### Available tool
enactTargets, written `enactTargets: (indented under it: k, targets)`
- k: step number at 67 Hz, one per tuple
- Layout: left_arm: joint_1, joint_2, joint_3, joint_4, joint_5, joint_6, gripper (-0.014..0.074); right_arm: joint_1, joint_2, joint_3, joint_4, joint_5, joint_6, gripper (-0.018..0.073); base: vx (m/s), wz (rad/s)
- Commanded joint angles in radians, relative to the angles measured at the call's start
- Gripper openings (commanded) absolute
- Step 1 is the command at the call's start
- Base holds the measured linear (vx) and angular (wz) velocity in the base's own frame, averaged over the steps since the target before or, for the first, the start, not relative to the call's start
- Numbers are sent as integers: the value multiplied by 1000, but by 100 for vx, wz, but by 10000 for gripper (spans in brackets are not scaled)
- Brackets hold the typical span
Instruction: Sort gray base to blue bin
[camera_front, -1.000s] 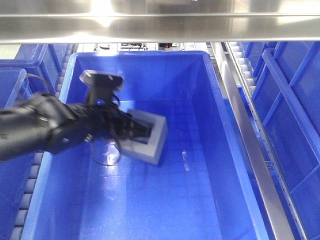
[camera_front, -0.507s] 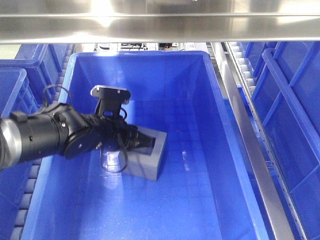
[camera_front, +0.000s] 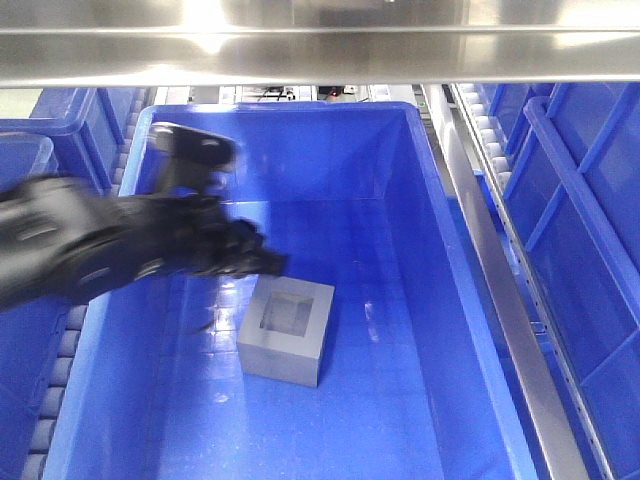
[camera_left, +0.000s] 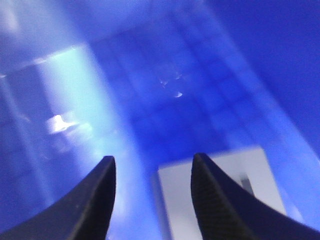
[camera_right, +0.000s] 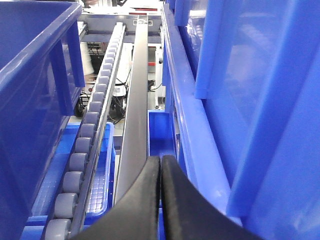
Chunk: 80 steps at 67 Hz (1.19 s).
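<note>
The left pincer (camera_left: 152, 170) is spread wide and holds nothing, raised just beside the gray base (camera_front: 286, 330). The base is set on the blue bin (camera_front: 420, 180) floor, recess upward. The right pincer (camera_right: 160, 172) is seen closed and empty.

Left arm (camera_front: 90, 255) motion-blurred in front view. Wrist view smeared; gray base (camera_left: 220, 195) beyond jaws, cut by bottom edge, partly behind one finger (camera_left: 220, 200).

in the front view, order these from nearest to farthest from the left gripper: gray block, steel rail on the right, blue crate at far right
1. The gray block, just below and right of the left gripper, on the bin floor.
2. The steel rail, beyond the bin's right wall.
3. The blue crate at far right, past the rail at the picture's edge.
</note>
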Motion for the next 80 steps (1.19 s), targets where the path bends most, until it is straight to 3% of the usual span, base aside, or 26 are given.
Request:
enactTargets:
  k: [1, 11, 22, 33, 49, 60, 80]
  targets:
    - [-5, -120, 79, 14, -135, 1, 344, -5, -8, 6, -8, -74, -12, -5, 0, 0]
    - [-5, -315, 256, 11, -235, -3, 344, -5, -8, 6, -8, -74, -12, -5, 0, 0]
    - [-5, -604, 415, 10, -231, -9, 344, -5, -8, 6, -8, -74, -12, -5, 0, 0]
    - [-5, -938, 528, 13, -158, -9, 344, -5, -8, 6, -8, -74, -12, -5, 0, 0]
    - [-5, -1351, 568, 23, 55, 1, 344, -5, -8, 6, -8, -72, -12, -5, 0, 0]
    - [-5, -1428, 573, 22, 190, 7, 344, -5, -8, 6, -8, -72, -12, -5, 0, 0]
    - [-5, -1423, 576, 11, 131, 45, 332, -5, -8, 6, -8, -72, -12, -5, 0, 0]
